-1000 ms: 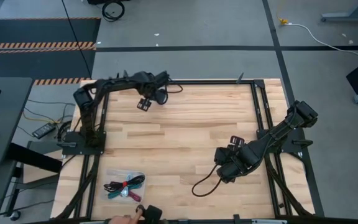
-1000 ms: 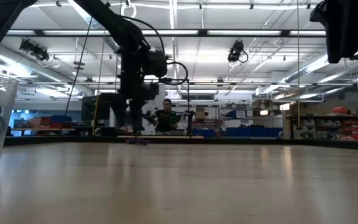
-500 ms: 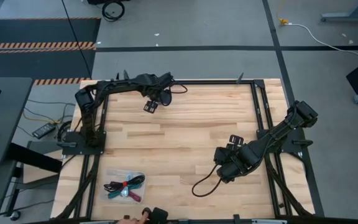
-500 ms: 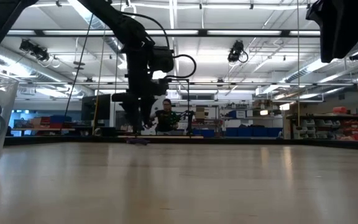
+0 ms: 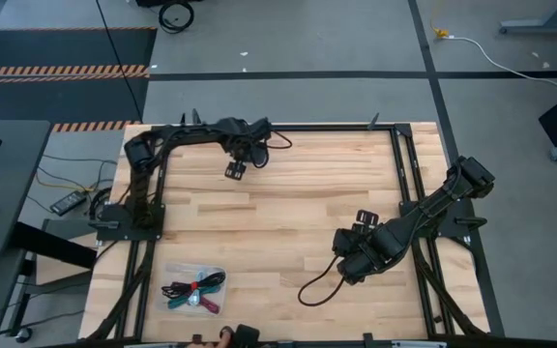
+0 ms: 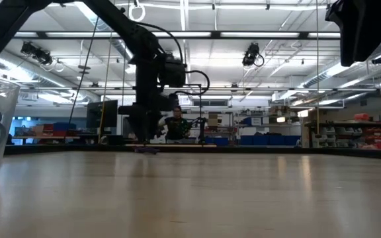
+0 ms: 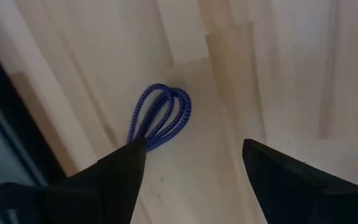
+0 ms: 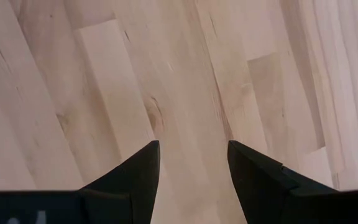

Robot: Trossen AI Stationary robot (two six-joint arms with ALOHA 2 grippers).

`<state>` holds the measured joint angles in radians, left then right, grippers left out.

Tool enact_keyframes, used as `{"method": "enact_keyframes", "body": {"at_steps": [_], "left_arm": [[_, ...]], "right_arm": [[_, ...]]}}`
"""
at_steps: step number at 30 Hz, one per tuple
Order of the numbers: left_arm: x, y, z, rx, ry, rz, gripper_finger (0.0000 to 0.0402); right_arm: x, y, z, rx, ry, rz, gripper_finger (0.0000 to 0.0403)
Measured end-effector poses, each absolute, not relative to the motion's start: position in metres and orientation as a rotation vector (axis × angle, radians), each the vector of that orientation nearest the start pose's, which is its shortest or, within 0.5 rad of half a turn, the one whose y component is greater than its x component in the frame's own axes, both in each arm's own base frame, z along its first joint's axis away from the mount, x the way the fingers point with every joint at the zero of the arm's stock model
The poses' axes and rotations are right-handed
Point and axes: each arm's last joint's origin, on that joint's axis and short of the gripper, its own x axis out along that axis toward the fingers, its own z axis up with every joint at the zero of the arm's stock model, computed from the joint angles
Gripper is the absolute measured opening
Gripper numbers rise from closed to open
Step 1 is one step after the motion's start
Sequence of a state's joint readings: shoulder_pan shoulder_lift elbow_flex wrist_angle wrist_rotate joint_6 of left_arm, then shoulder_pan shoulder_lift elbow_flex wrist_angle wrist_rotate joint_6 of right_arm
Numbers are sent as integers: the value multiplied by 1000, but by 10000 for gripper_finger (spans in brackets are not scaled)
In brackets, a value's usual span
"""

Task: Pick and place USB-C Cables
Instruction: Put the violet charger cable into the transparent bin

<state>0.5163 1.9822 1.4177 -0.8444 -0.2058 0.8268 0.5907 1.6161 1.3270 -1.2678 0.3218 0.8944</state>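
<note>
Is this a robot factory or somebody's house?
Not a house; it looks like a big workshop or lab hall. The low view shows long ceiling lights and storage shelves behind the wooden table, and striped hazard tape marks the grey floor.

My two arms are matte black, built of jointed segments bolted to flat black base plates, with black wiring looping loose off each wrist. My left gripper (image 7: 191,165) and right gripper (image 8: 191,165) each end in two dark, wedge-shaped fingers tapering to blunt tips.

Overhead, table-level, two downward wrist views
</note>
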Motion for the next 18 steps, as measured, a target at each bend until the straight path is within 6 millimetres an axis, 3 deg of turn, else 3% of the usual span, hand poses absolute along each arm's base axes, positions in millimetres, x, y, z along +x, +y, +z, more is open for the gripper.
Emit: {"method": "enact_keyframes", "body": {"at_steps": [9,18], "left_arm": [[331,192,165,433,1539,-35,266],[333,195,158,431,1548,-24,207]], "right_arm": [[243,152,260,61,1311,-400,195],[243,155,260,70,1299,-387,195]]}}
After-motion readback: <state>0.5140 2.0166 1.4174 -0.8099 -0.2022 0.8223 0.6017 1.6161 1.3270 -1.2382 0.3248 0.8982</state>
